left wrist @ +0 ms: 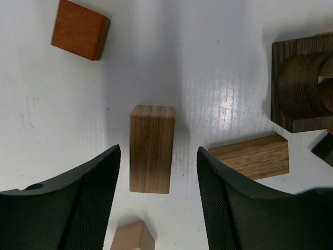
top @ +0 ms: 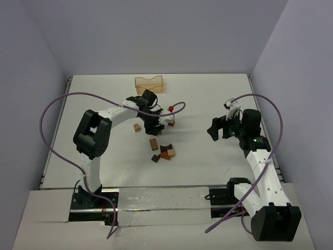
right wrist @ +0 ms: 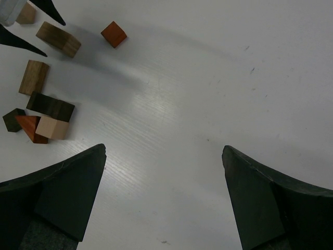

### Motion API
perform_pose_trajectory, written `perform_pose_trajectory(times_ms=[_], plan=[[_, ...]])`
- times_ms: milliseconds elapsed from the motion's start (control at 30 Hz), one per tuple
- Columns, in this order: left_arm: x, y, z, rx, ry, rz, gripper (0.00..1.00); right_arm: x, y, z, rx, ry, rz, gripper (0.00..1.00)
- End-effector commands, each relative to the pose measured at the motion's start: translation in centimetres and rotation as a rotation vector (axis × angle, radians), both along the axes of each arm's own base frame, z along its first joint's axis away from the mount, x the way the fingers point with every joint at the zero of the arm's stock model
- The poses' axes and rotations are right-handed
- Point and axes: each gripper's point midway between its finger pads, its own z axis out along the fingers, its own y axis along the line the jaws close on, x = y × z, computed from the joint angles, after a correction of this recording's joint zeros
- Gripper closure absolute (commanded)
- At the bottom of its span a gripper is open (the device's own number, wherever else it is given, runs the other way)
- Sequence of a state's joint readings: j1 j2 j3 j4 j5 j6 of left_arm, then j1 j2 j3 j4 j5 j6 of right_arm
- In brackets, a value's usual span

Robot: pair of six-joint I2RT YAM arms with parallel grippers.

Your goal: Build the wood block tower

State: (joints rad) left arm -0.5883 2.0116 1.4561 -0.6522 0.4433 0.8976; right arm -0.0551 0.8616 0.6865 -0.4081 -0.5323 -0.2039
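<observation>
Two fingers (left wrist: 78, 208) of the left gripper (left wrist: 157, 150) are seen standing apart, with a strip of bare table (left wrist: 208, 62) showing on each side of what lies between them. Nothing is clamped. Nearest, deep in the gap, the corner of a pale block (left wrist: 132, 237) is seen. Just beyond it, level with the fingertips and centred between them, a tan cuboid (left wrist: 151, 148) rests on the table, its long side running along the gap; it is touched by neither finger. That centring is judged to be deliberate, since a squeeze across the narrow faces would be square. Just outside the right-hand finger a lighter, oak-coloured cuboid (left wrist: 252, 156) lies at an angle, close enough to be nudged if the jaws are widened further. Farther ahead, a reddish-brown block (left wrist: 80, 28) is set off to the left and a dark brown block (left wrist: 302, 86) with a round hollow to the right.

No stack is visible in these views, so the tower is judged to be barely begun.

The right gripper (right wrist: 164, 150) is held wide open above bare table, well apart from the scattered blocks, presumably to keep out of the way. Beyond everything, the orange tray (top: 149, 84) sits unused.
</observation>
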Motion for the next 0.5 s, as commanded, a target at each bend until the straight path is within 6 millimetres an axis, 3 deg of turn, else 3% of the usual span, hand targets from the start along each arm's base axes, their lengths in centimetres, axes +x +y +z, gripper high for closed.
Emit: perform_pose_trajectory(times_ms=[0, 100, 267, 367, 467], plan=[[1.3, -1.5, 5.5, -0.131, -0.005, 0.018, 0.24, 0.7, 0.1, 2.5, -0.003, -0.074, 0.014, 0.0], [1.8, -1.4, 9.8, -0.219, -0.031, 0.052, 0.14, 0.6, 0.2, 2.6, -0.002, -0.079, 0.022, 0.0], [2.6, 0.9, 14.3, -0.318, -0.061, 0.175, 0.15, 0.4, 0.4, 2.9, 0.001, -0.089, 0.029, 0.0], [2.2, 4.0, 14.3, -0.327, -0.063, 0.269, 0.19, 0.4, 0.4, 3.0, 0.001, -0.095, 0.028, 0.0], [2.2, 6.9, 12.6, -0.294, -0.085, 0.332, 0.21, 0.4, 0.5, 3.1, 0.002, -0.097, 0.035, 0.0]])
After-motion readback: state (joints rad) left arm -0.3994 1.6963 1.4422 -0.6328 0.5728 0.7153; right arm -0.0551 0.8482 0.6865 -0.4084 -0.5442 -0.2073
